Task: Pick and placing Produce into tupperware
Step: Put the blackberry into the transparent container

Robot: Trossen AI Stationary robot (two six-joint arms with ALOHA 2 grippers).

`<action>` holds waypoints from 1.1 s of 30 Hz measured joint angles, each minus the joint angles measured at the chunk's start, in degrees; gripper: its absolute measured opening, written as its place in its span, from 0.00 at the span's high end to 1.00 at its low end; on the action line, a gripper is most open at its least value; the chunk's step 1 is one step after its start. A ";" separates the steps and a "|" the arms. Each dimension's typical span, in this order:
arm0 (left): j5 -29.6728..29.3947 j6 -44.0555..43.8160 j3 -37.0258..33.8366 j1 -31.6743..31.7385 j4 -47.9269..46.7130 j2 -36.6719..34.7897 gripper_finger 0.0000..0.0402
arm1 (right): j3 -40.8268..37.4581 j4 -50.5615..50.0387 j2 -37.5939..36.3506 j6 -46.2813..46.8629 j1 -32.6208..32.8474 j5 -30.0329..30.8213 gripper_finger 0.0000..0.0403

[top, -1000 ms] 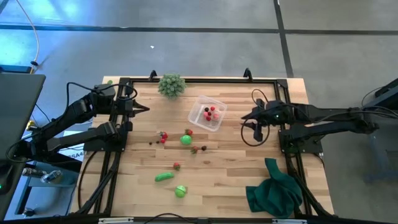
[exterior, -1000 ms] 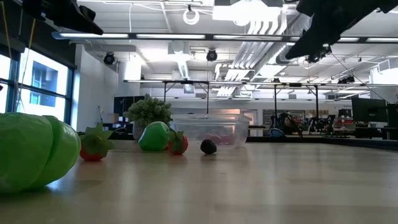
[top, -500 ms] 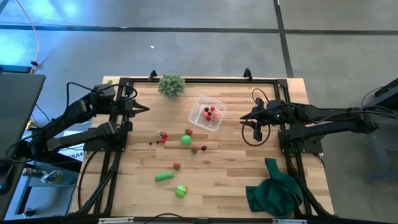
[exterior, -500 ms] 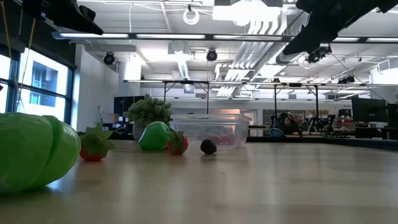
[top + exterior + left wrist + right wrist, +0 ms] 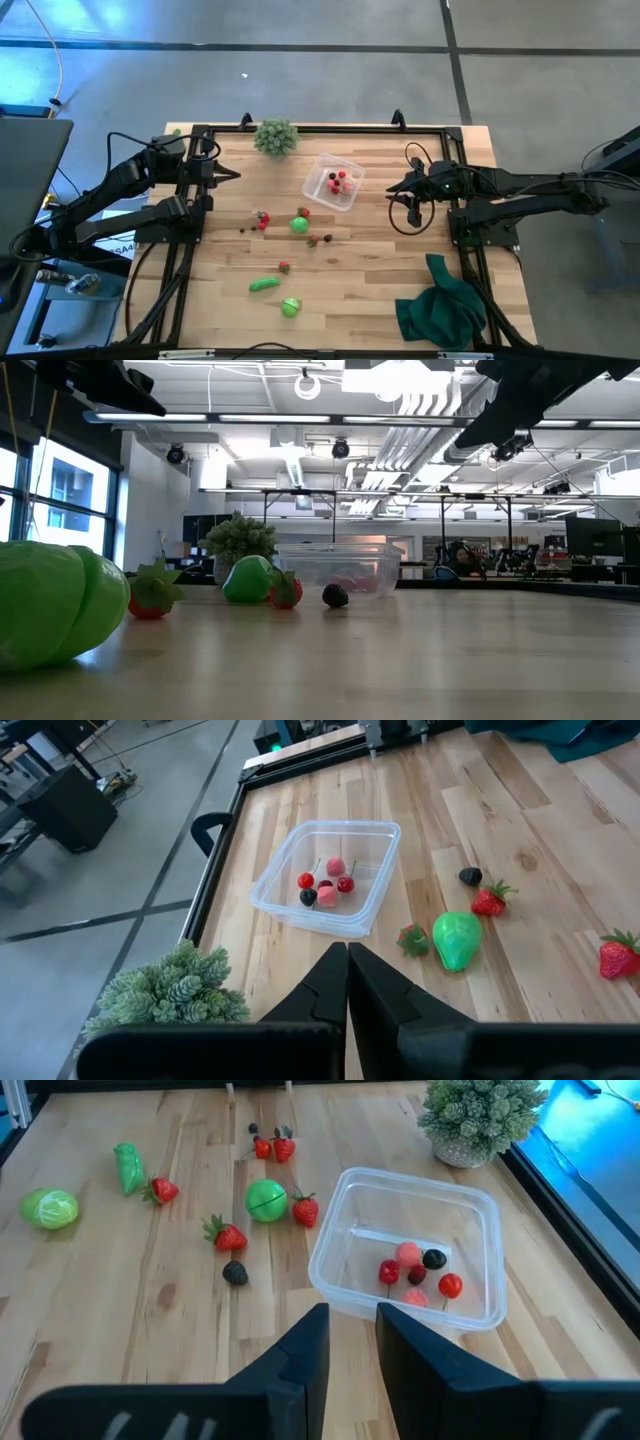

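Note:
The clear tupperware [image 5: 334, 182] [image 5: 325, 880] [image 5: 410, 1260] stands on the wooden table toward its far side and holds a few red, pink and dark berries [image 5: 415, 1272]. Loose produce lies nearer: a green round piece [image 5: 299, 225], strawberries [image 5: 262, 219], a dark berry [image 5: 327, 238], a green oblong piece [image 5: 264, 285] and a second green round piece [image 5: 290, 308]. My left gripper [image 5: 233, 176] [image 5: 347, 955] hovers shut to the left of the tupperware. My right gripper [image 5: 392, 190] [image 5: 352, 1320] hovers to its right, open by a narrow gap, holding nothing.
A pale-green potted plant sits at the far edge, just left of the tupperware. A dark green cloth [image 5: 445, 305] lies at the near right corner. Black frame rails [image 5: 190, 250] run along the table's sides. A cable loop [image 5: 408, 218] hangs by the right arm.

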 joint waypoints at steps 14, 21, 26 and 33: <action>0.51 -29.82 -0.02 -0.02 14.13 0.70 0.99 | 0.00 -0.02 0.00 0.00 0.00 0.02 0.81; -2.58 -34.23 -0.02 -0.01 16.26 1.25 0.99 | 0.00 -0.02 0.02 0.00 0.00 0.04 0.81; 10.32 -36.87 -0.07 -0.38 33.00 3.23 0.99 | 0.02 -0.02 0.02 -0.02 0.00 0.22 0.81; 9.17 -34.29 0.66 -8.80 54.63 7.15 0.99 | 0.02 -0.04 0.02 -0.02 0.00 0.22 0.81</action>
